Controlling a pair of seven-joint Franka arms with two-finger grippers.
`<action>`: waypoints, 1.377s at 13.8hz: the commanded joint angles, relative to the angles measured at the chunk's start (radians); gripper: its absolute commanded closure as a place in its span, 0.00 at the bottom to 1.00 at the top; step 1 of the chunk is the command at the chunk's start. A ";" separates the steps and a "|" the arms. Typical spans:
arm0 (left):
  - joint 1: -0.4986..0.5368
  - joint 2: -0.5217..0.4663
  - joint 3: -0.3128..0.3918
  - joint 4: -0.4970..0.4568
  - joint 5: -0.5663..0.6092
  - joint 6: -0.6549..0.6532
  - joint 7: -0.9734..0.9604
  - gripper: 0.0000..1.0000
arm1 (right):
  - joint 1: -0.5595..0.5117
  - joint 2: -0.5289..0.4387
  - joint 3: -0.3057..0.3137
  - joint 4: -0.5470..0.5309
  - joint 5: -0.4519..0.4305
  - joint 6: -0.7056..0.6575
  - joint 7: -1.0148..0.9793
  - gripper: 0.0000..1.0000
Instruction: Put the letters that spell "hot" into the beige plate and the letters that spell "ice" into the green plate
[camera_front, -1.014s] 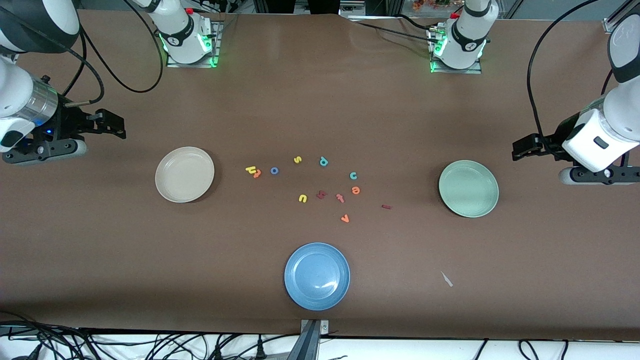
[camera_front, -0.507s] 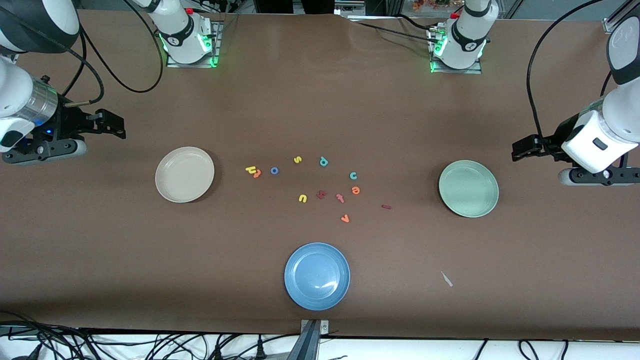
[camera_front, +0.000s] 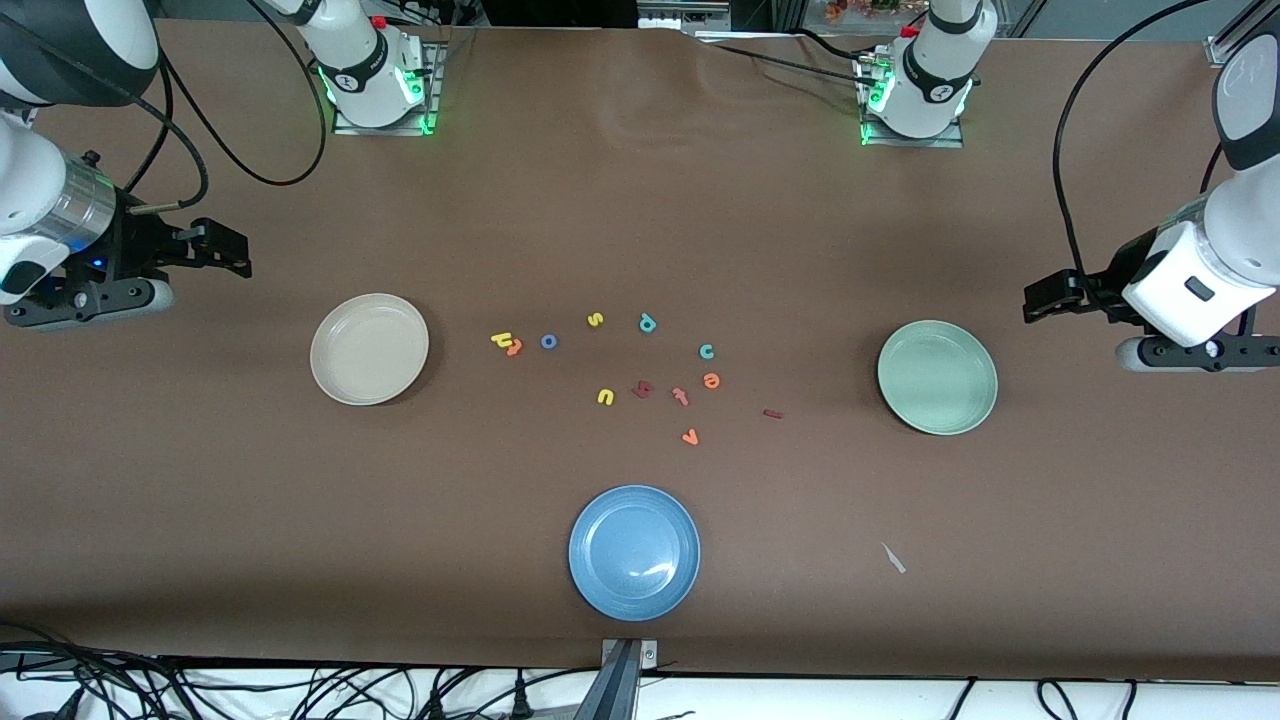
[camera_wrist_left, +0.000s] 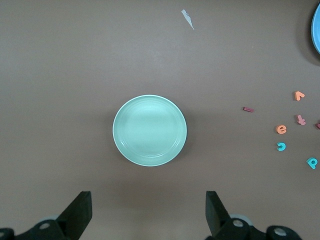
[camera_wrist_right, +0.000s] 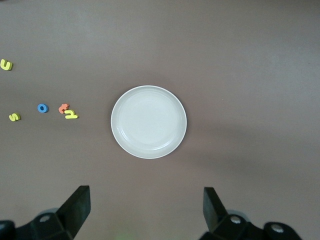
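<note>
Both plates sit bare: beige plate (camera_front: 369, 349) at frame left, green plate (camera_front: 937, 377) at right, letters scattered between. Left hand (camera_wrist_left: 149, 214) and right hand (camera_wrist_right: 146, 212) wait, fingers apart.

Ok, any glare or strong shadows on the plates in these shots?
Front view: a small bright glint on the blue plate; soft dark shadows edge the beige plate and green plate. Left wrist and right wrist views: even, matte light, no glare on either plate.

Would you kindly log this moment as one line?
left gripper: open, waiting | right gripper: open, waiting | beige plate: bare | green plate: bare
</note>
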 joint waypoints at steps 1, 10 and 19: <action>0.008 -0.001 -0.004 -0.003 -0.010 0.010 0.015 0.00 | -0.007 -0.018 0.006 -0.017 0.004 0.002 0.010 0.00; 0.008 -0.001 -0.004 -0.003 -0.010 0.011 0.015 0.00 | -0.005 -0.016 0.006 -0.015 -0.004 0.002 0.009 0.00; 0.006 0.006 -0.004 -0.002 -0.010 0.011 0.015 0.00 | -0.008 -0.007 0.005 -0.004 -0.009 0.013 0.000 0.00</action>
